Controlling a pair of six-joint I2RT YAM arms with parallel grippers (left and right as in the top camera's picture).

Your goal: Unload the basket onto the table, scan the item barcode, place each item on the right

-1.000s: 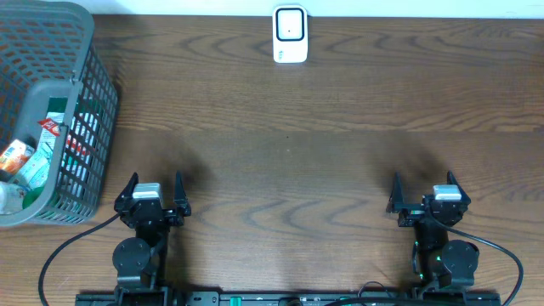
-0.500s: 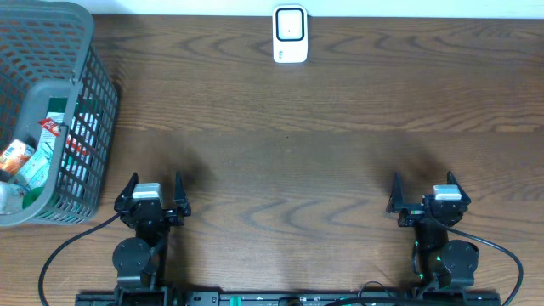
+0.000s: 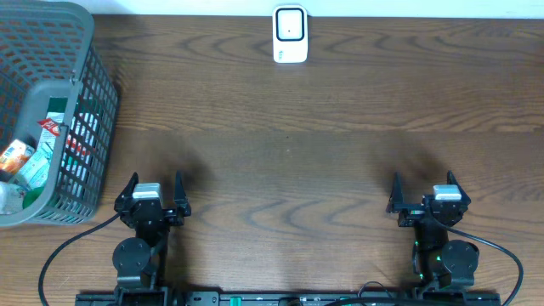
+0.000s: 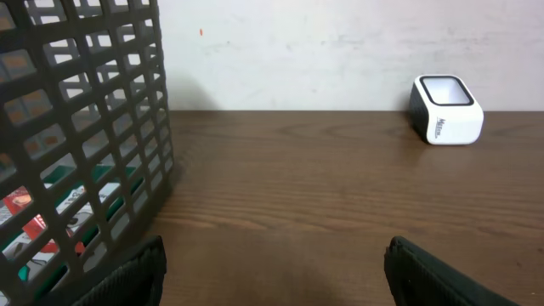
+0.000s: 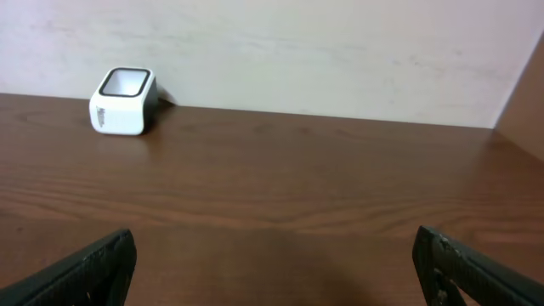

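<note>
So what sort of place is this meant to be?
Probably a mock shop checkout: a white barcode scanner on a wooden table, and a grey basket of packaged goods.

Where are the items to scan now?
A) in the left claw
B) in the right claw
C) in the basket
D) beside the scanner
C: the items show inside the basket, far from the scanner.

Dark wood-grain table [image 3: 340, 102], plain pale wall [image 5: 340, 51] behind
</note>
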